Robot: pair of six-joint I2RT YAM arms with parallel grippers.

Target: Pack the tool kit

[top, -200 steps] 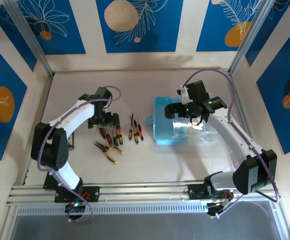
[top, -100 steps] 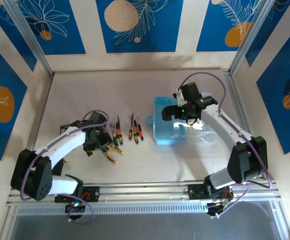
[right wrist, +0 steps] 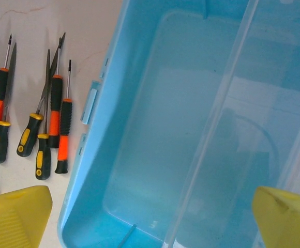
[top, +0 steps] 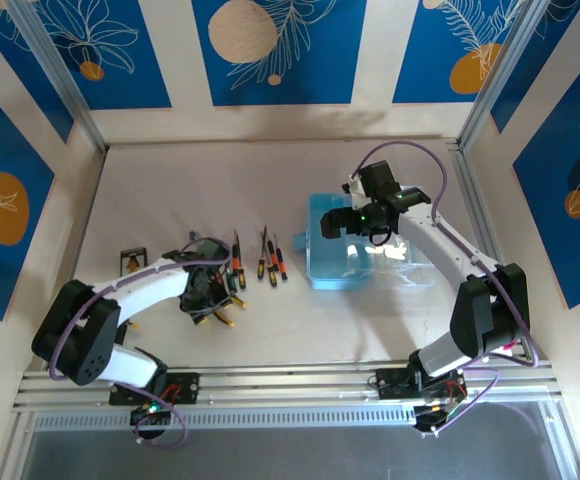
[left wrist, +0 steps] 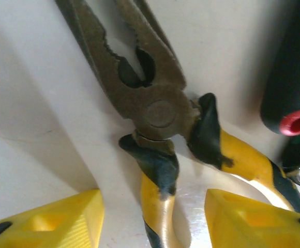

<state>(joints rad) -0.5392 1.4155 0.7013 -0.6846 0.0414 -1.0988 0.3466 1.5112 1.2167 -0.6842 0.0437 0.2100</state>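
Observation:
The pliers (left wrist: 158, 111), with yellow-black handles, lie flat on the table. My left gripper (left wrist: 152, 222) is low over them and straddles one handle; its yellow fingers (left wrist: 46, 222) stand apart, with a gap on each side of the handle. From above, the left gripper (top: 210, 292) covers most of the pliers (top: 225, 306). The light-blue case (top: 328, 268) sits open with its clear lid (top: 410, 268) folded to the right. My right gripper (top: 348, 222) hovers open over the case (right wrist: 93, 170), whose inside holds no tools. Several screwdrivers (top: 268, 258) lie in a row between the arms.
A black handle with a red end (left wrist: 289, 77) lies just right of the pliers. The screwdrivers (right wrist: 51, 124) rest close to the case's latch side. A small dark object (top: 132, 262) sits at the table's left. Walls enclose the table on three sides.
My left arm swung toward the near side and came down over the pliers, its jaws narrowing. The right gripper shifted slightly left over the case.

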